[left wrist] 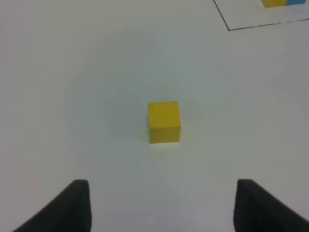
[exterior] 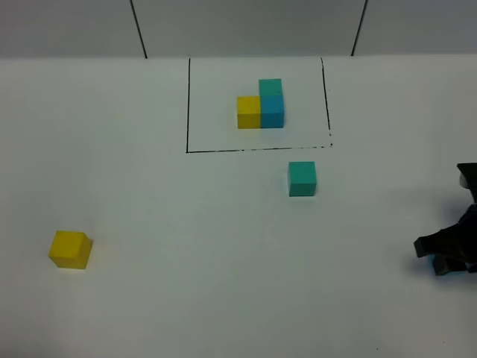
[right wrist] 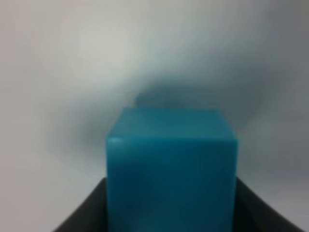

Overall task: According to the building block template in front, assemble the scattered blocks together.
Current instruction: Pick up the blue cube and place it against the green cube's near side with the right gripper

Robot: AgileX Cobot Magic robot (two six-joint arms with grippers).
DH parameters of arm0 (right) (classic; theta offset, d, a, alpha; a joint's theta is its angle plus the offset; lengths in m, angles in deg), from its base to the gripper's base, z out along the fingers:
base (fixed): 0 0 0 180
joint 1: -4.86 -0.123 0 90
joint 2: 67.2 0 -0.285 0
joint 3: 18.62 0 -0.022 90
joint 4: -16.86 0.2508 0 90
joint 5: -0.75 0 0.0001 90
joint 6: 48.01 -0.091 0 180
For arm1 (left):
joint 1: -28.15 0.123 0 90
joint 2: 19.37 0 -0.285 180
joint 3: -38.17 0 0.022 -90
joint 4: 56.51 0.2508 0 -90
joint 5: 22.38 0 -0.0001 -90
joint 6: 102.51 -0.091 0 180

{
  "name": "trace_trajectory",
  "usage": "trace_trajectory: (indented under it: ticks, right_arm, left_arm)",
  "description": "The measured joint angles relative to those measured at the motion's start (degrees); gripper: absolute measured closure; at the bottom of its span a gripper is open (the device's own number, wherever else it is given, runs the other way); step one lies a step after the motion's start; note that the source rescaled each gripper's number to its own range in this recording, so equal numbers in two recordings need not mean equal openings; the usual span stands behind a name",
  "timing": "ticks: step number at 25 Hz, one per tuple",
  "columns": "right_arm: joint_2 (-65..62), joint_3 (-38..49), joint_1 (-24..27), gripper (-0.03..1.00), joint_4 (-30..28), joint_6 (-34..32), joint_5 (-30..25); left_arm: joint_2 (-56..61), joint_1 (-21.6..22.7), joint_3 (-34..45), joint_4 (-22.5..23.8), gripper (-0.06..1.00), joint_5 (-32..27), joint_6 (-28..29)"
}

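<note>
The template (exterior: 262, 104) is a yellow, blue and teal cluster inside a black drawn rectangle at the far middle; its corner shows in the left wrist view (left wrist: 277, 3). The loose teal cube (exterior: 302, 179) sits just in front of the rectangle. The loose yellow cube (exterior: 71, 249) lies at the near left. My left gripper (left wrist: 162, 184) is open, with the yellow cube (left wrist: 164, 122) a little ahead of it on the table. My right gripper (exterior: 446, 257) is at the right edge, shut on the blue cube (right wrist: 171, 164), which is hidden in the high view.
The white table (exterior: 186, 239) ends at a grey back wall (exterior: 238, 26) behind the rectangle. The black frame line (exterior: 253, 149) runs between the template and the loose teal cube.
</note>
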Motion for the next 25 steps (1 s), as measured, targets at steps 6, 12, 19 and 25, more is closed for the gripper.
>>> trace_trajectory:
  ticks: [6,12,19,25]
  right_arm:
    - [-0.93,-5.9,-20.83,0.96,-10.25,-28.06,-6.72]
    - [3.59,-15.48,-33.59,0.96,-20.81,-52.67,-10.99]
    - [14.51,-26.22,-34.17,0.96,-20.38,-54.04,-12.14]
    - [18.33,-30.33,-34.17,0.96,-16.42,-51.78,-9.96]
  left_arm:
    - [0.0,0.0,0.0,0.0,0.55,0.0,0.0]
    - [0.0,0.0,0.0,0.0,0.55,0.0,0.0]
    - [0.0,0.0,0.0,0.0,0.55,0.0,-0.06]
    - [0.0,0.0,0.0,0.0,0.55,0.0,-0.06]
